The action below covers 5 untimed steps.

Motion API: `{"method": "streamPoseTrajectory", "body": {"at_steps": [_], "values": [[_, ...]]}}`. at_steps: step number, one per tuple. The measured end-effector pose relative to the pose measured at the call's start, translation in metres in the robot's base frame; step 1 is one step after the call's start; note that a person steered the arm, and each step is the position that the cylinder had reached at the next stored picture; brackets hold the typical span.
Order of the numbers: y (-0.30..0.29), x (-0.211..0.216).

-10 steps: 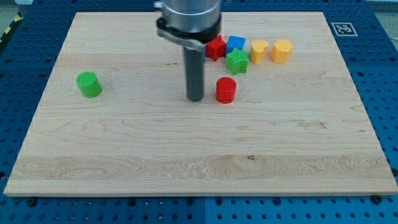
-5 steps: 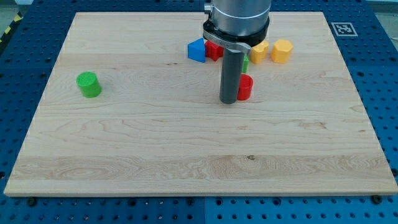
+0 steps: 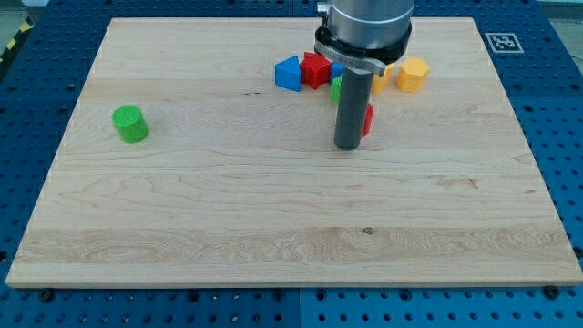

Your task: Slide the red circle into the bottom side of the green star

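My tip (image 3: 347, 146) rests on the board right of centre, touching the left side of the red circle (image 3: 367, 119), which the rod mostly hides. The green star (image 3: 335, 87) is just above the red circle, only a sliver of it showing left of the rod. Whether the two blocks touch is hidden.
A blue triangular block (image 3: 288, 73) and a red block (image 3: 315, 68) lie left of the star. A yellow block (image 3: 413, 74) and a sliver of another yellow block (image 3: 386, 71) lie right of the rod. A green cylinder (image 3: 129, 123) stands at the view's left.
My tip moved right, pushing the red circle right and slightly up under the green star. The rod now covers most of the star and circle.
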<state>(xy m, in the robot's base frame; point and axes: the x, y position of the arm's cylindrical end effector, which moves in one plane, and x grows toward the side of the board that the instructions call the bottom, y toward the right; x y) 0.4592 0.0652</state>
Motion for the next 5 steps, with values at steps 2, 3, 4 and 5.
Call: {"method": "streamPoseTrajectory", "body": {"at_steps": [2,3,4,5], "values": [[0.013,0.009],[0.013,-0.014],[0.013,-0.021],[0.013,-0.016]]}}
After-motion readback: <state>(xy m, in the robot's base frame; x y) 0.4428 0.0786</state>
